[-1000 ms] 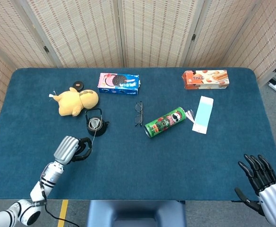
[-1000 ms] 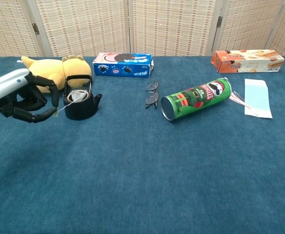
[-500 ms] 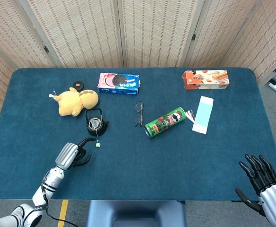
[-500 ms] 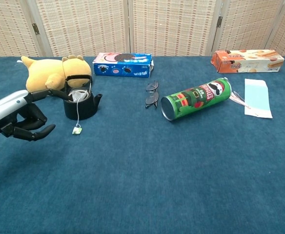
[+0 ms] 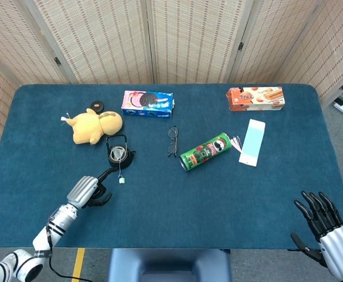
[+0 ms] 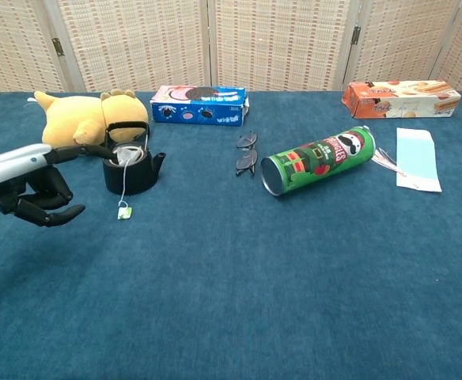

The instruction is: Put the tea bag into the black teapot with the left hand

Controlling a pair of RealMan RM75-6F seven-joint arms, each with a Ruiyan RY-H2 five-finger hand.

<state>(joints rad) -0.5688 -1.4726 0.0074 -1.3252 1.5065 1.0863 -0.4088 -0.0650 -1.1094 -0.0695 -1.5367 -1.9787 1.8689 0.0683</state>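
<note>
The black teapot (image 5: 118, 155) (image 6: 130, 171) stands in front of the yellow plush toy, its lid off. The white tea bag (image 5: 118, 153) (image 6: 125, 157) lies inside the pot. Its string runs over the rim to a small paper tag (image 5: 121, 180) (image 6: 124, 212) lying on the cloth just in front of the pot. My left hand (image 5: 93, 191) (image 6: 39, 195) hovers front-left of the pot, holding nothing, with one finger stretched toward the pot and the others loosely curled. My right hand (image 5: 323, 225) hovers at the near right corner with its fingers spread.
A yellow plush toy (image 5: 93, 126) sits behind the pot, with a round black lid (image 5: 97, 106) beyond it. A cookie box (image 5: 148, 101), glasses (image 5: 172, 141), a green chips can (image 5: 205, 151), a pale blue packet (image 5: 252, 143) and an orange box (image 5: 255, 98) lie further right.
The left hand let go of the tag, which dropped onto the cloth in front of the pot. The hand drew back toward the near left. The right hand stayed put.
</note>
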